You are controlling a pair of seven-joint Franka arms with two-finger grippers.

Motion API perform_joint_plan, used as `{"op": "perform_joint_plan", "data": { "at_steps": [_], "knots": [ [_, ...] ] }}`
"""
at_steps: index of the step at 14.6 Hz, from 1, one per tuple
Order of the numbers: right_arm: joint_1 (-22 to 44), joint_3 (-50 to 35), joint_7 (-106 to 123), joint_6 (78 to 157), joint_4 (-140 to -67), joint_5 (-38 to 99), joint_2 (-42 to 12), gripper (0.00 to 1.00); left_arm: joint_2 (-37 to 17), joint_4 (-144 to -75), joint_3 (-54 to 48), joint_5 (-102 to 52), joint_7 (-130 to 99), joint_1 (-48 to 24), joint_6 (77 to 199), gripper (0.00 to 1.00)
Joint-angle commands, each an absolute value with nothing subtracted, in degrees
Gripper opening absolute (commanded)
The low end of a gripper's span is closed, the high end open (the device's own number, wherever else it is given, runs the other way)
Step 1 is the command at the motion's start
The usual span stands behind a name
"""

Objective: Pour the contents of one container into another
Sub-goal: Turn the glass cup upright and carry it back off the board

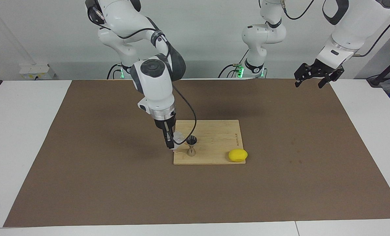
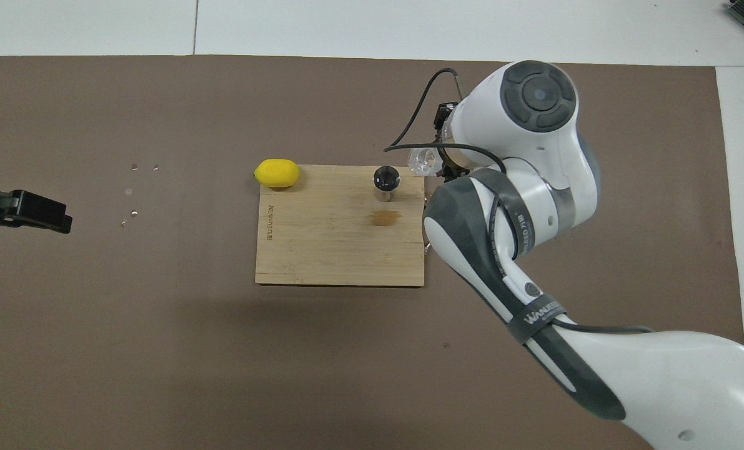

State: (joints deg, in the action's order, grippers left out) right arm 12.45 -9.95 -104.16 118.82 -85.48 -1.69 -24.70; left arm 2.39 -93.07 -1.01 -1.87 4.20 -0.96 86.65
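My right gripper (image 1: 172,141) is shut on the clear glass tumbler (image 1: 179,137), which is tilted with its mouth toward the jigger. It shows in the overhead view (image 2: 425,160) beside the board's corner. The steel jigger (image 1: 191,146) stands upright on the wooden cutting board (image 1: 214,137), near its edge farther from the robots, at the right arm's end; it also shows from above (image 2: 386,182), dark inside. The tumbler's rim is just beside and slightly above the jigger's top. My left gripper (image 1: 312,80) waits in the air above the mat at the left arm's end, also showing in the overhead view (image 2: 28,212).
A yellow lemon (image 1: 237,155) lies at the board's corner toward the left arm's end, farther from the robots. A brown mat (image 1: 83,147) covers the table. A few small specks (image 2: 135,187) lie on the mat. A stain (image 2: 385,217) marks the board.
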Motion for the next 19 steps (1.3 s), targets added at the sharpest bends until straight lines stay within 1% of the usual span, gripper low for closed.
{"op": "perform_joint_plan", "data": {
  "at_steps": [1,6,9,11,14,19],
  "knots": [
    [6.6,-10.7,-98.7,118.3,-88.0,5.2,-24.3,0.0,4.0,-94.6,-1.1,-2.5,4.1,-0.4,86.1,1.0],
    [-3.8,-10.7,-83.0,120.0,-98.2,18.0,-21.2,0.0,4.0,-94.6,-1.1,-2.5,4.1,-0.4,86.2,1.0],
    [-9.7,-10.7,-70.4,120.0,-102.6,24.8,-21.8,0.0,4.0,-94.6,-1.1,-2.5,4.1,-0.5,86.2,1.0],
    [-11.8,-10.6,-64.5,120.0,-104.6,28.6,-22.5,0.0,4.0,-94.6,-1.1,-2.5,4.1,-0.5,86.2,1.0],
    [-15.1,-10.7,-59.3,119.2,-105.2,30.6,-24.5,0.0,4.0,-94.6,-1.1,-2.5,4.1,-0.5,86.2,1.0],
    [-19.2,-10.7,-53.7,119.7,-109.1,31.7,-24.3,0.0,4.0,-94.5,-1.1,-2.5,4.1,-0.4,86.2,1.0]
  ]
}}
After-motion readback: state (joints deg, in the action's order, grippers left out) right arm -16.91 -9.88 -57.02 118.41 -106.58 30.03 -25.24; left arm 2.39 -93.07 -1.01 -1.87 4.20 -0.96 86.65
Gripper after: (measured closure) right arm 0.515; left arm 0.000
